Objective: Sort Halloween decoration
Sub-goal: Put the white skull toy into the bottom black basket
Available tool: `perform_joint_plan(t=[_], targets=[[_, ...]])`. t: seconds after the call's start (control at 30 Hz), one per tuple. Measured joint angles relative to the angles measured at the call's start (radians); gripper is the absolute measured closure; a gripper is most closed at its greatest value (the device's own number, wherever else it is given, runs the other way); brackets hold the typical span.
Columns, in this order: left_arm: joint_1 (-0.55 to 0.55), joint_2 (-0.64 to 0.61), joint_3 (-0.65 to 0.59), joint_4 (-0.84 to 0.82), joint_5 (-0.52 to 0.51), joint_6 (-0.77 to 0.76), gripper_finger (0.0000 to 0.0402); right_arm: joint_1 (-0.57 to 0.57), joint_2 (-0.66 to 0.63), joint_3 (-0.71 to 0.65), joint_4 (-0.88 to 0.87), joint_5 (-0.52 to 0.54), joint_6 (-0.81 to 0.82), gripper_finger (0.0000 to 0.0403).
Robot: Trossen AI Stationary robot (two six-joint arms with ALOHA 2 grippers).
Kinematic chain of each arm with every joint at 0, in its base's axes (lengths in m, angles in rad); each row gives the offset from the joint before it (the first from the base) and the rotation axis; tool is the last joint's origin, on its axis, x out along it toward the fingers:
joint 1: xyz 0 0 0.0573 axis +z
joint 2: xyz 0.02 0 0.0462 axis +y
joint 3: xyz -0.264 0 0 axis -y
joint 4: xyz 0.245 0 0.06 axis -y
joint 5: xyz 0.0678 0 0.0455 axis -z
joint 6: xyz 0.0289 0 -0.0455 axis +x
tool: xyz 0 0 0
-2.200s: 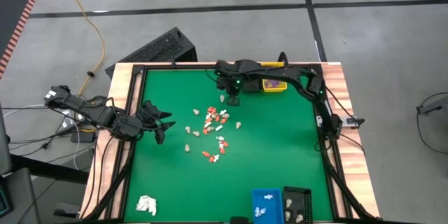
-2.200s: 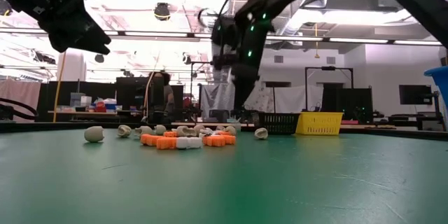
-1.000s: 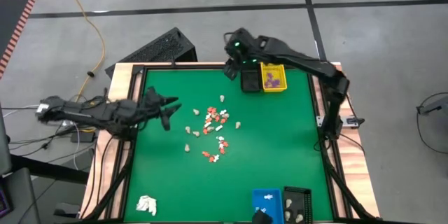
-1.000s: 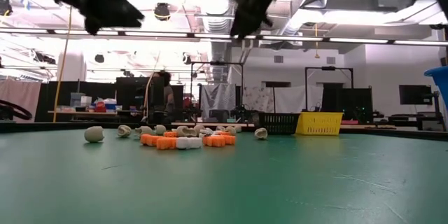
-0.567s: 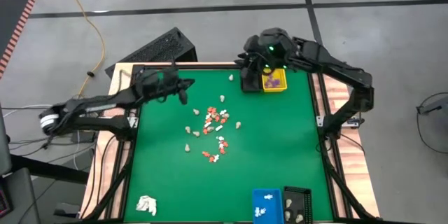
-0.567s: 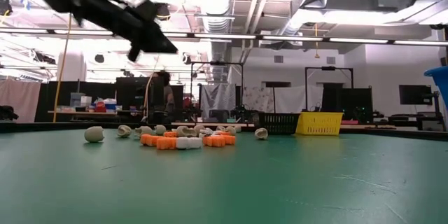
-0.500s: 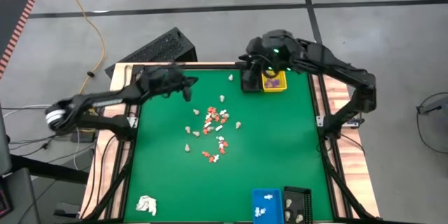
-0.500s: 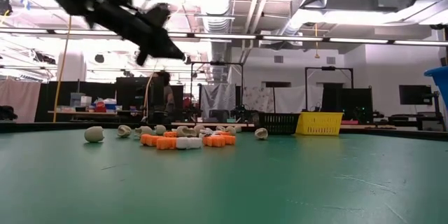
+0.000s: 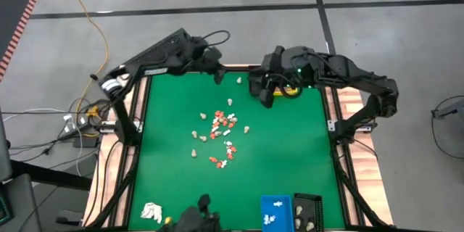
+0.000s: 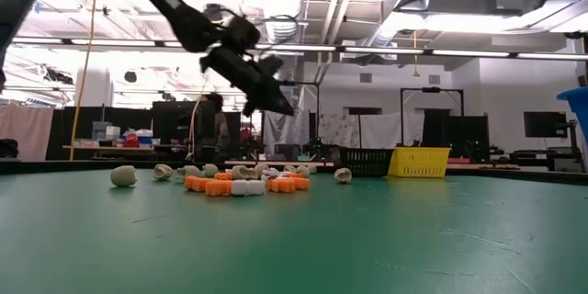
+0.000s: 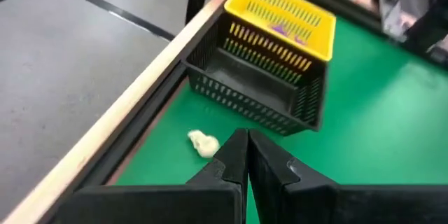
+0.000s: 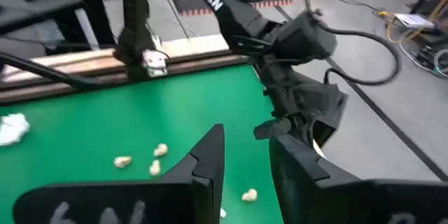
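Observation:
The Halloween decoration (image 9: 220, 129) lies as several tiny orange, white and cream pieces in a loose cluster mid-table, also seen in the low view (image 10: 241, 184). One cream piece (image 9: 238, 80) (image 11: 203, 143) rests alone near the far edge. My left gripper (image 9: 220, 77) (image 11: 246, 134) (image 10: 285, 107) hangs shut above the table beside that piece, touching nothing. My right gripper (image 9: 264, 100) (image 12: 245, 134) is raised high over the far right of the table, open, with nothing between its fingers.
A black bin (image 11: 259, 87) and a yellow bin (image 11: 281, 22) holding purple pieces stand at the far edge, mostly under my right arm in the high view. A blue bin (image 9: 275, 210) and a black bin (image 9: 308, 212) sit at the near edge. A white wad (image 9: 151, 212) lies near left.
My left gripper has swung fast from the table's left edge to the far edge, sinking a little, and has shut with nothing in it. My right gripper has risen and drawn from the far bins toward the table's right.

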Motion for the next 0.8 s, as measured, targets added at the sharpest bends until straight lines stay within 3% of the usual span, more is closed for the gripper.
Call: perform_joint_plan(t=[0.33, 0.53, 0.63, 0.8], targets=[[-0.003, 0.229, 0.226, -0.099, 0.078, 0.083, 0.0401, 0.033, 0.0, 0.0, -0.021, 0.049, 0.0, 0.0295], [-0.032, 0.303, 0.308, -0.155, -0.068, 0.15, 0.0401, 0.059, 0.0, 0.0, -0.023, 0.049, 0.0, 0.0295], [-0.052, 0.323, 0.345, -0.222, -0.198, 0.216, 0.0401, 0.073, 0.0, 0.0, -0.023, 0.05, 0.0, 0.0295], [-0.066, 0.374, 0.392, -0.251, -0.225, 0.251, 0.0401, 0.085, 0.0, 0.0, -0.023, 0.05, -0.003, 0.0295]])
